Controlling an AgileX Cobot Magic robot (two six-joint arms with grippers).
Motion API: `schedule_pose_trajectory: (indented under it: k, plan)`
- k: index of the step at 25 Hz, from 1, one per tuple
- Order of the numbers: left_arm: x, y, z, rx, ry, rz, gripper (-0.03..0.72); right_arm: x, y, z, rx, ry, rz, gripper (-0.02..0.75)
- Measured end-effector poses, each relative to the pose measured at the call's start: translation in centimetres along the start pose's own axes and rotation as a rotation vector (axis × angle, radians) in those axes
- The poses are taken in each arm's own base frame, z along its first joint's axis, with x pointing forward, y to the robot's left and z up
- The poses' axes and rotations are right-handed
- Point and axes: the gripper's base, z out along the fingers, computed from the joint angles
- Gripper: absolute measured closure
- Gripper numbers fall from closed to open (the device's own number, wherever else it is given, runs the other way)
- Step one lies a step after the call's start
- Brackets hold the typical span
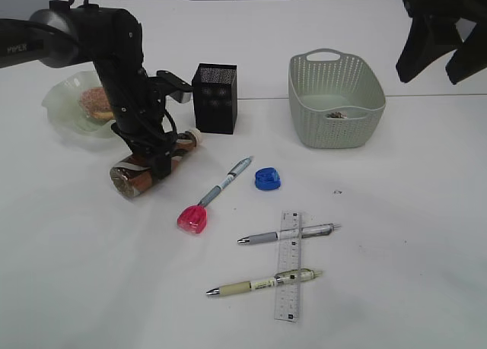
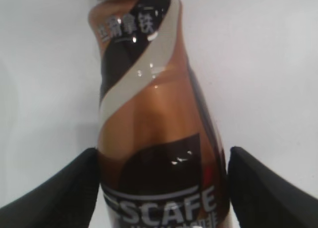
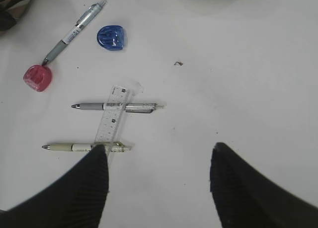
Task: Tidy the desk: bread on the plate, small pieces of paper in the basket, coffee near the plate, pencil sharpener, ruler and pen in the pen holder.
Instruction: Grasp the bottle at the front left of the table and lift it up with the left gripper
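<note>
Exterior view, nearest first: lying across two pens point(image 1: 262, 283) on the desk point(image 1: 396, 288), the ruler point(image 1: 288, 265). Farther back, sitting near a third pen: red sharpener point(image 1: 193, 220), blue sharpener point(image 1: 267, 179). Lying on its side, the coffee point(image 1: 141, 174), with left gripper point(image 1: 156, 160) straddling it, fingers spread, seemingly not clamping. Behind: pen holder point(image 1: 214, 98), bread point(image 1: 97, 102) on plate point(image 1: 57, 106), basket point(image 1: 336, 98) holding paper scraps point(image 1: 335, 115). Hovering wide open, holding nothing: right gripper point(image 3: 159, 188).
</note>
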Motion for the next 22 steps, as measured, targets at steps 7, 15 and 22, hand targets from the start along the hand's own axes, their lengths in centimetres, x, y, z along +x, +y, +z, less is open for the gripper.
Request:
schedule_pose_trajectory:
  k: [7, 15, 22]
  plan:
    - [0.0, 0.0, 0.0, 0.0, 0.0, -0.041, 0.104, 0.0, 0.0, 0.0, 0.0, 0.0, 0.0, 0.264]
    - [0.4, 0.07, -0.01, 0.0, 0.039, -0.1, 0.118, -0.02, 0.0, 0.0, 0.0, -0.002, 0.0, 0.264]
    - [0.64, 0.2, -0.03, 0.003, 0.056, -0.108, 0.14, -0.02, 0.0, 0.0, 0.0, -0.002, 0.0, 0.264]
